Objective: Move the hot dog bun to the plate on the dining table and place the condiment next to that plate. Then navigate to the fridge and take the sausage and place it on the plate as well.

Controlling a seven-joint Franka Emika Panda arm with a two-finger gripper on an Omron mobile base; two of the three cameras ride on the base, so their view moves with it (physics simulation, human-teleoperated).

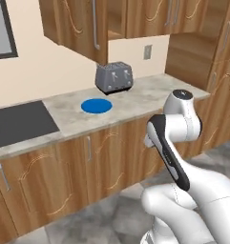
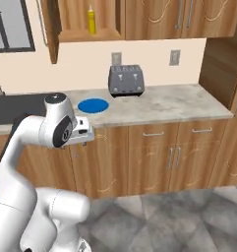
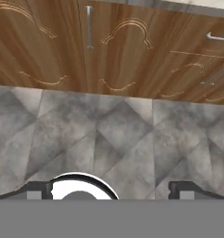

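Note:
The condiment, a yellow squeeze bottle, stands upright on a shelf of an open wall cabinet, high above the counter and left of the toaster. My arm is folded low in front of the base cabinets, well below and apart from the bottle. In the hand view my gripper faces the grey tiled floor; its dark fingertips stand wide apart with nothing between them. The hot dog bun, the plate, the dining table, the fridge and the sausage are out of view.
A marbled counter carries a grey toaster and a plain blue round plate. A dark cooktop lies at its left. Wooden base cabinets rise ahead of the tiled floor.

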